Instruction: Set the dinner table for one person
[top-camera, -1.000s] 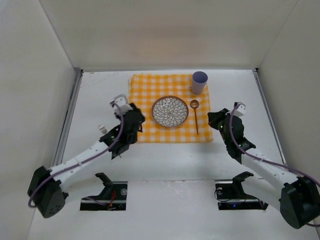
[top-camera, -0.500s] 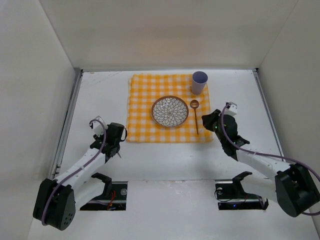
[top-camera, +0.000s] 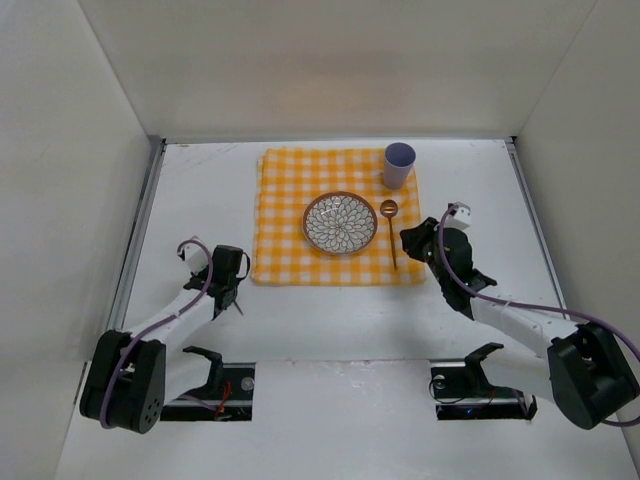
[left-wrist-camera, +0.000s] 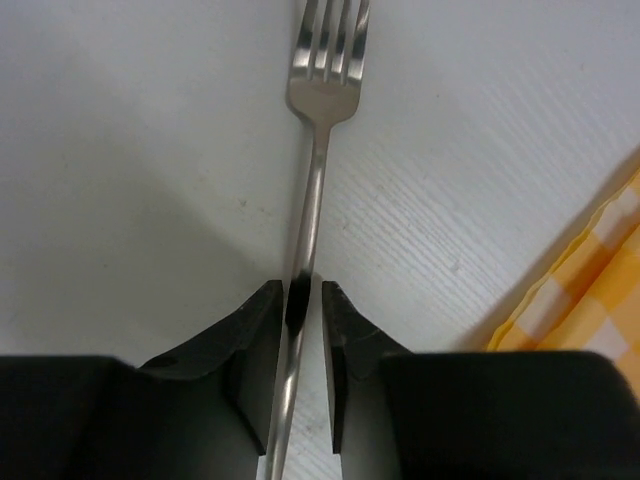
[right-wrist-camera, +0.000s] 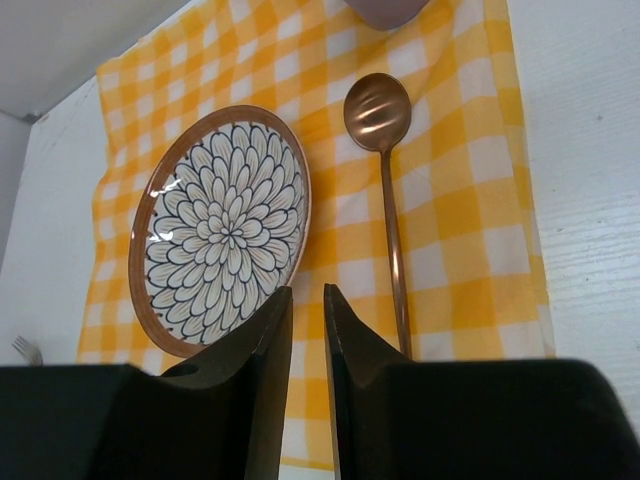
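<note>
Left gripper (left-wrist-camera: 300, 330) pinches the fork (left-wrist-camera: 318, 160) handle near the table's (top-camera: 330, 320) left edge, tines pointing ahead and to the left.

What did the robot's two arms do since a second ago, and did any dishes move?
The left gripper pulled back from the cloth's left edge toward its base, jaws around the fork on the dinner table. The right gripper edged left toward the spoon. The plate, cup, spoon and checked cloth stayed put.
</note>
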